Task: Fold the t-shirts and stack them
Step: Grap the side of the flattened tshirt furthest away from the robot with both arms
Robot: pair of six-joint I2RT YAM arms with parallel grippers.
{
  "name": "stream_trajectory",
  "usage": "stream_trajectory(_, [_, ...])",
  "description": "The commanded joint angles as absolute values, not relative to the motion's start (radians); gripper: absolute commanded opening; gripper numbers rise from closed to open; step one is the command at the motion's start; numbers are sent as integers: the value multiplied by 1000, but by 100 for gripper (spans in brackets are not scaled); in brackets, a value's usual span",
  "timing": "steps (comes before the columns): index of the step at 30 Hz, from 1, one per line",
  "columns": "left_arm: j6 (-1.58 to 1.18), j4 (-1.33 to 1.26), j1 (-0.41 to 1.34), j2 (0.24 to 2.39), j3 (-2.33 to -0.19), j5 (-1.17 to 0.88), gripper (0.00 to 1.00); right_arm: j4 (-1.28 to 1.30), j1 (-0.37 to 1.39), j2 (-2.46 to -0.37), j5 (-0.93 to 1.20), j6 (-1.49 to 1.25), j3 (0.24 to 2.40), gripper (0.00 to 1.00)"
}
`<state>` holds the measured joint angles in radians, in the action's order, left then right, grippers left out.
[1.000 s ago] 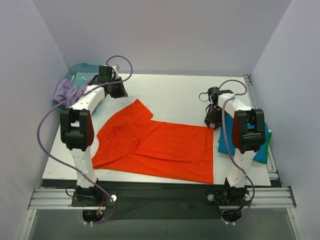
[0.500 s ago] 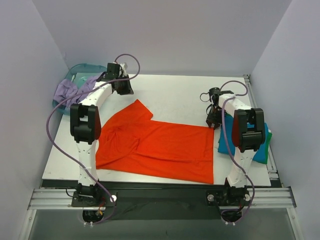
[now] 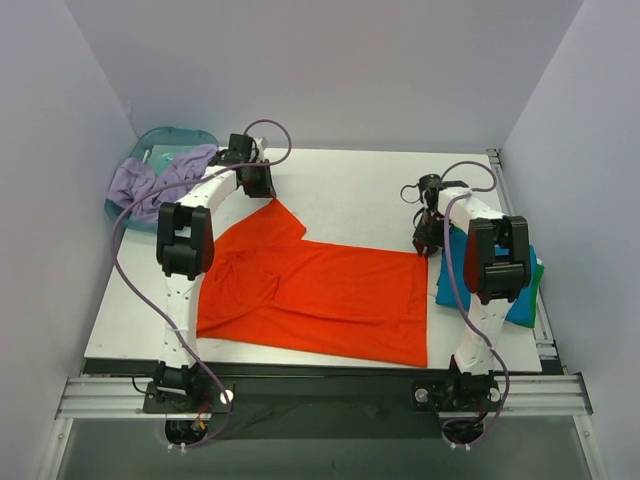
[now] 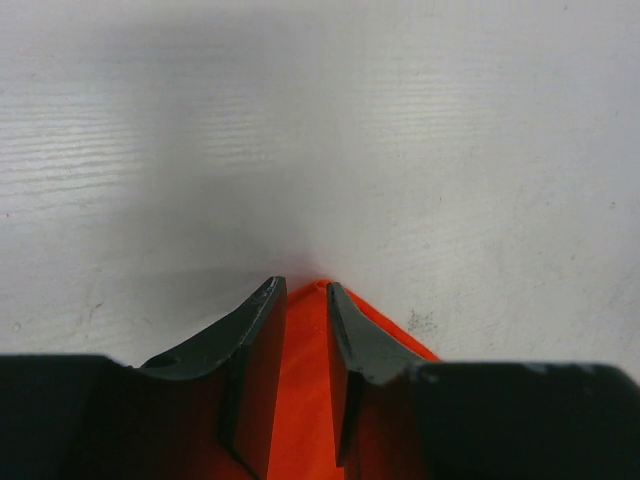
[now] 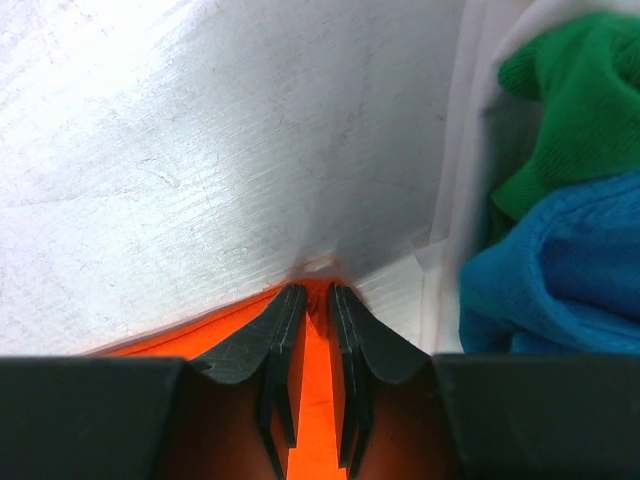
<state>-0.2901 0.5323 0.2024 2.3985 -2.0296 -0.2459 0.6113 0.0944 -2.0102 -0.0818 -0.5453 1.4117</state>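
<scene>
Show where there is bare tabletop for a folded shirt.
Free: the far-middle white tabletop between the left gripper and right gripper, beyond the orange-red t-shirt. Crowded: right edge, with folded teal-blue t-shirt and green t-shirt; far-left corner, with translucent teal basin and lilac cloth.

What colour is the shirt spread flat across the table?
The t-shirt is plain orange-red; top external view shows it best.

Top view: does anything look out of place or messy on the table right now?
A lavender cloth spills over the rim of the teal basin at the far left corner, hanging half out. The orange t-shirt is bunched and wrinkled at its left end rather than lying flat.
</scene>
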Motion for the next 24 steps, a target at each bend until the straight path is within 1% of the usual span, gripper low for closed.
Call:
stream_trajectory(1, [-276,525,207,2413,-2112,-226,34,649,87,-2013,-71,-551,1401,16])
stream_trajectory(14, [-242,534,235,2460,-2123,-213,42,661,89,-2009,-52,-540,1382,17])
stream_trajectory(20, [-221,555,244,2467,-2129,-180,42,663,92,-2013,-46,-541,1385,17])
stream_trajectory(22, [-213,563,244,2468,-2128,-166,40,664,91,-2013,-46,-540,1382,17])
stream_trajectory(24, [-213,571,244,2470,-2129,-153,35,664,92,-2011,-44,-540,1381,17])
